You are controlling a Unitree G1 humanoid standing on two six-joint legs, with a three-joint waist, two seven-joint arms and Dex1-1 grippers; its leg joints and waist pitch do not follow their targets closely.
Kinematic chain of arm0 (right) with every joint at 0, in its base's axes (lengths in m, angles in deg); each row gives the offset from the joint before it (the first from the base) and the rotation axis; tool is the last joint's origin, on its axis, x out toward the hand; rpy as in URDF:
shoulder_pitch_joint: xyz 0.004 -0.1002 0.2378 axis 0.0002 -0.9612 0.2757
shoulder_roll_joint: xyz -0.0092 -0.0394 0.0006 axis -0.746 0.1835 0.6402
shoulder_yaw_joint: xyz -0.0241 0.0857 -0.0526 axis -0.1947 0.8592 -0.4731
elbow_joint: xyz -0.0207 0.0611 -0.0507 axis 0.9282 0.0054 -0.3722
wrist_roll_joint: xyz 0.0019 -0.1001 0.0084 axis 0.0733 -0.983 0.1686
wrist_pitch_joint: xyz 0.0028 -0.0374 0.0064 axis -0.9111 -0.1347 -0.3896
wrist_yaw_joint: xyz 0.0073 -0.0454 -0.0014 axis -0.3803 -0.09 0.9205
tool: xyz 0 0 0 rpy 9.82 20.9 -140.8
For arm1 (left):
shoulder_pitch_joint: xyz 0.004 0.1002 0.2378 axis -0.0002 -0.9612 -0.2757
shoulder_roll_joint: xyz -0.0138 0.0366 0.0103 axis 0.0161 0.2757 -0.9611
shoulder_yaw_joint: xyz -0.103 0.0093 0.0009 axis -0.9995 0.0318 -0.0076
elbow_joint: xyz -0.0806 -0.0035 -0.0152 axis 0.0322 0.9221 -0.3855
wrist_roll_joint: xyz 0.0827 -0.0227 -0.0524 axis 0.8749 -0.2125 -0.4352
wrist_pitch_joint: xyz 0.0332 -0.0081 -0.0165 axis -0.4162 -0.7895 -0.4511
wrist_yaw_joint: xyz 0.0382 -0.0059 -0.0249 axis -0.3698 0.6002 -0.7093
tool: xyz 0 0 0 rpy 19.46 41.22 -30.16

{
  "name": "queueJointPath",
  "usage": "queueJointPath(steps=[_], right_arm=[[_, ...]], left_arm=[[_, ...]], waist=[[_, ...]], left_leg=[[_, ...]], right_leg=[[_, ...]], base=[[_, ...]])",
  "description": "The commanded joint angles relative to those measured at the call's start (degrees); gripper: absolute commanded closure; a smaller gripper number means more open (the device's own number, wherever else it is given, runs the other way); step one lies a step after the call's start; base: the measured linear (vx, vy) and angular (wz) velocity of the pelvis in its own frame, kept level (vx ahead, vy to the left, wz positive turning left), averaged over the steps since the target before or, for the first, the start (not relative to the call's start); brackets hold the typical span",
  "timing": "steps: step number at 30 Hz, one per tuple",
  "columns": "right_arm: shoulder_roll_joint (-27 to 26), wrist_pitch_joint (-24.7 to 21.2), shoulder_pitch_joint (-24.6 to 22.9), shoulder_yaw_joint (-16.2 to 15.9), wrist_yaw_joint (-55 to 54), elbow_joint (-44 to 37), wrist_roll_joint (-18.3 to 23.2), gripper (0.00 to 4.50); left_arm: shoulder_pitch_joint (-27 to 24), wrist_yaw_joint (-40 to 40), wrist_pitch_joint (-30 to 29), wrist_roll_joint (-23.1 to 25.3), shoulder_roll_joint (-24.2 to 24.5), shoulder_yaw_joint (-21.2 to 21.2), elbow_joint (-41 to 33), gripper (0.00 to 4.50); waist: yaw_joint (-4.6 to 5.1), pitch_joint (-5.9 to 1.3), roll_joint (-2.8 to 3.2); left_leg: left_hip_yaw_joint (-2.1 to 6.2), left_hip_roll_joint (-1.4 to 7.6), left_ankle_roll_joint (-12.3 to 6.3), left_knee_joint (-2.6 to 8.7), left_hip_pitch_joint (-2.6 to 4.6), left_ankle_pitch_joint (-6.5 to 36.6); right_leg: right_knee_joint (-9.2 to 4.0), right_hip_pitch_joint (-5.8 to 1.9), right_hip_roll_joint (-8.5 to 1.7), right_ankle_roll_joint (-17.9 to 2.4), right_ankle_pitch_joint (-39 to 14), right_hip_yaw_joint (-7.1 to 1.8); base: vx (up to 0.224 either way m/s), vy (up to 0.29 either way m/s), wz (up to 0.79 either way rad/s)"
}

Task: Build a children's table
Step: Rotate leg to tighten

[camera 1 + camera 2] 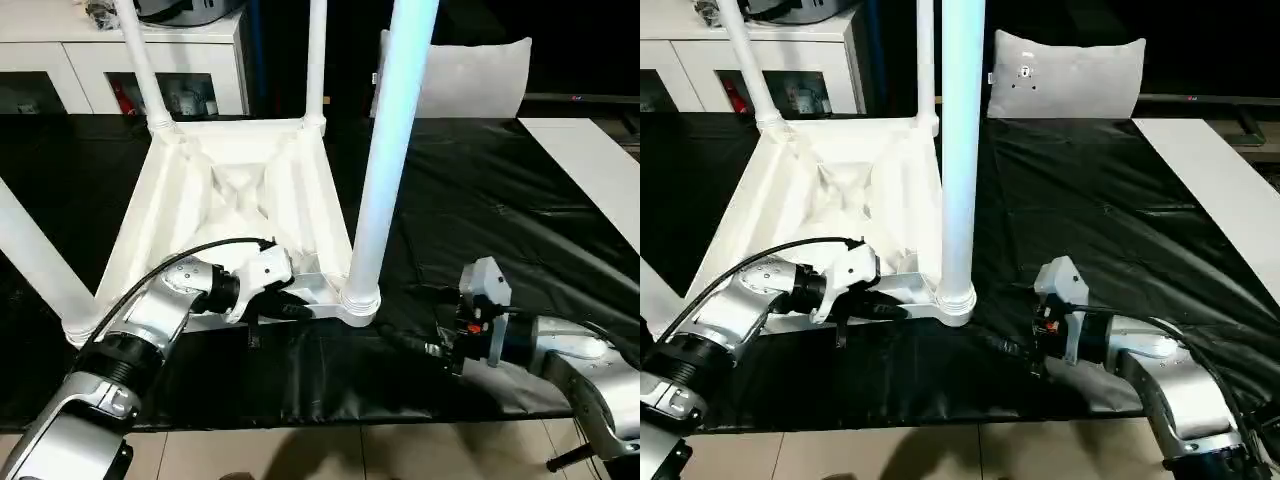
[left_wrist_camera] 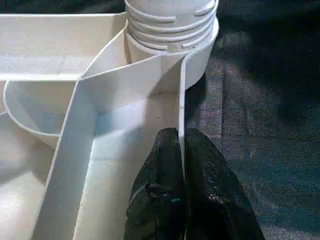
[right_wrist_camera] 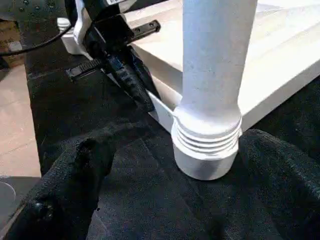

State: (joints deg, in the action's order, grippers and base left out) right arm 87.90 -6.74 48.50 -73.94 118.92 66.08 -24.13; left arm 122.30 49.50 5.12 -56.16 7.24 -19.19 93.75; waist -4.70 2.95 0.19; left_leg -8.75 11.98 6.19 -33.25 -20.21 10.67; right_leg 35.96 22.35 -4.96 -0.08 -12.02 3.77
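the children's table (image 1: 240, 200) lies upside down on the black worktop (image 1: 500, 200), 4 legs up; the left gripper (image 2: 181, 150) is pinched closed on its near rim wall (likely steadying it); the right gripper (image 3: 150, 150) gapes wide, empty, beside the near leg (image 1: 385, 150).

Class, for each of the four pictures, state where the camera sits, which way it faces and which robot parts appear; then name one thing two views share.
Left eye view: on the head, facing forward and down at the upturned small white plastic table top; both silver forearms show.
Right eye view: beside it, same scene.
Left wrist view: along the left gripper, pinching the top's near rim wall.
Right wrist view: along the open right gripper, at the near white round leg in its corner socket.
Shared: that leg's ribbed base shows in both wrist views.
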Motion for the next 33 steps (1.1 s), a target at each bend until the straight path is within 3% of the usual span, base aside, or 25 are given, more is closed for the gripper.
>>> queueJointPath(steps=[1, 2, 3, 4, 5, 6, 7, 8, 9, 13, 17, 19, 20, 29, 31, 33], right_arm=[[0.83, 0.32, 0.25, -0.06, 0.47, -0.58, -0.16, 0.0], [1.04, 0.08, 0.15, -0.09, 0.6, -0.98, -0.07, 0.0], [1.16, -0.15, 0.14, -0.09, 0.72, -1.3, 0.06, 0.0], [1.29, -0.44, 0.17, -0.04, 0.81, -1.69, 0.22, 0.0], [1.32, -0.66, 0.21, -0.01, 0.82, -2.04, 0.31, 0.0], [1.33, -1.07, 0.32, 0.01, 0.69, -2.54, 0.49, 0.0], [1.3, -1.27, 0.33, 0.0, 0.56, -2.82, 0.56, 0.0], [1.25, -1.5, 0.35, -0.05, 0.4, -3.13, 0.6, 0.0], [1.0, -1.81, 0.3, -0.04, 0.04, -3.44, 0.69, 0.0], [0.66, -1.89, 0.23, -0.08, -0.42, -3.46, 0.64, 0.0], [-0.05, -0.81, 0.23, -0.32, -0.6, -1.63, 0.18, 0.0], [-0.1, -0.65, 0.34, -0.46, -0.38, -1.29, 0.12, 0.0], [-0.15, -0.56, 0.48, -0.6, -0.02, -0.96, 0.22, 0.0], [0.25, -0.59, 1.51, -1.06, 3.1, -0.3, 1.43, 0.0], [1.29, -1.28, 3.05, -1.35, 4.26, -0.59, 1.43, 0.0], [1.74, -1.46, 3.74, -1.69, 4.8, -0.62, 1.28, 0.0]], left_arm=[[0.08, -1.94, 2.3, 0.22, 0.06, -1.24, -0.56, 4.43], [0.08, -1.76, 2.93, -0.17, -0.14, -1.52, -0.67, 4.43], [0.07, -1.43, 3.08, -0.57, -0.27, -1.75, -0.85, 4.43], [-0.01, -0.93, 2.95, -1.19, -0.38, -2.06, -1.24, 4.43], [-0.11, -0.53, 2.67, -1.58, -0.36, -2.18, -1.54, 4.43], [-0.27, -0.05, 2.55, -1.71, -0.13, -2.17, -1.94, 4.43], [-0.41, 0.22, 2.64, -1.7, 0.07, -2.11, -2.15, 4.43], [-0.55, 0.46, 2.7, -1.68, 0.36, -2.1, -2.32, 4.43], [-0.71, 0.85, 3.02, -1.71, 0.75, -2.26, -2.34, 4.43], [-0.71, 1.26, 3.52, -1.83, 1.03, -2.55, -2.15, 4.43], [-0.4, 2.15, 4.52, -1.99, 0.67, -2.46, -2.16, 4.43], [-0.37, 2.42, 4.82, -2.11, 0.42, -2.46, -2.17, 4.43], [-0.4, 3.01, 5.15, -2.43, 0.11, -2.46, -2.32, 4.43], [-0.26, 6.78, 7.26, -2.73, 0.13, -0.78, -2.38, 4.43], [-0.19, 8.5, 8.01, -2.55, 0.22, -0.03, -2.6, 4.43], [-0.23, 9.0, 8.14, -2.55, 0.17, 0.19, -2.8, 4.43]], waist=[[-0.16, -3.2, -0.94], [-0.21, -3.22, -0.75], [-0.24, -3.2, -0.95], [-0.35, -3.22, -0.6], [-0.35, -3.29, -0.77], [-0.51, -3.28, 0.01], [-0.38, -3.36, -0.41], [-0.5, -3.29, 0.33], [-0.33, -3.41, 0.01], [-0.32, -3.45, 0.64], [-0.24, -3.45, 0.37], [-0.3, -3.47, 0.5], [-0.28, -3.4, 0.27], [-0.47, -3.54, 0.55], [-0.49, -3.49, 0.94], [-0.41, -3.43, 0.8]], left_leg=[[-0.58, 0.73, -2.51, 3.94, -0.43, 12.06], [-0.6, 0.8, -2.53, 3.9, -0.35, 11.8], [-0.67, 0.77, -2.63, 3.85, -0.4, 11.39], [-0.62, 0.77, -2.59, 3.85, -0.34, 11.2], [-0.64, 0.76, -2.68, 3.81, -0.47, 10.57], [-0.59, 0.73, -2.61, 3.8, -0.41, 10.39], [-0.66, 0.73, -2.64, 3.7, -0.51, 10.12], [-0.55, 0.69, -2.5, 3.75, -0.5, 10.12], [-0.62, 0.65, -2.54, 3.65, -0.62, 9.9], [-0.59, 0.55, -2.58, 3.52, -0.64, 9.3], [-0.67, 0.56, -2.75, 3.48, -0.65, 9.29], [-0.68, 0.56, -2.88, 3.43, -0.62, 9.09], [-0.7, 0.57, -3.0, 3.44, -0.63, 9.02], [-0.76, 0.72, -3.97, 3.22, -0.5, 7.56], [-0.68, 0.75, -3.9, 3.21, -0.5, 7.7], [-0.74, 0.79, -3.78, 3.18, -0.4, 8.45]], right_leg=[[-5.44, -2.75, -2.65, -9.7, -14.86, -2.39], [-5.48, -2.68, -2.7, -9.52, -14.92, -2.45], [-5.47, -2.68, -2.69, -9.45, -14.48, -2.48], [-5.36, -2.65, -2.7, -9.57, -14.12, -2.48], [-5.26, -2.77, -2.66, -9.56, -13.14, -2.46], [-5.16, -2.7, -2.7, -9.85, -12.42, -2.48], [-5.13, -2.77, -2.62, -10.11, -11.04, -2.48], [-5.02, -2.74, -2.61, -10.33, -10.54, -2.45], [-5.01, -2.9, -2.52, -10.51, -9.08, -2.45], [-4.72, -2.9, -2.41, -11.68, -6.32, -2.38], [-4.64, -2.93, -2.38, -12.5, -5.17, -2.35], [-4.57, -2.94, -2.41, -12.74, -5.14, -2.37], [-4.59, -2.95, -2.37, -12.71, -5.22, -2.37], [-4.16, -2.82, -2.37, -13.92, -1.59, -2.38], [-3.98, -2.85, -2.43, -14.36, -1.03, -2.37], [-3.99, -2.82, -2.38, -14.63, -0.87, -2.4]], base=[[0.0, 0.0, 0.0], [0.0, 0.0, 0.0], [0.0, 0.0, 0.0], [0.0, 0.0, 0.0], [0.0, 0.0, 0.0], [0.0, 0.0, 0.0], [0.0, 0.0, 0.0], [0.0, 0.0, 0.0], [0.0, 0.0, 0.0], [0.0, 0.0, 0.0], [0.0, 0.0, 0.0], [0.0, 0.0, 0.0], [0.0, 0.0, 0.0], [0.0, 0.0, 0.0], [0.0, 0.0, 0.0], [0.0, 0.0, 0.0]])
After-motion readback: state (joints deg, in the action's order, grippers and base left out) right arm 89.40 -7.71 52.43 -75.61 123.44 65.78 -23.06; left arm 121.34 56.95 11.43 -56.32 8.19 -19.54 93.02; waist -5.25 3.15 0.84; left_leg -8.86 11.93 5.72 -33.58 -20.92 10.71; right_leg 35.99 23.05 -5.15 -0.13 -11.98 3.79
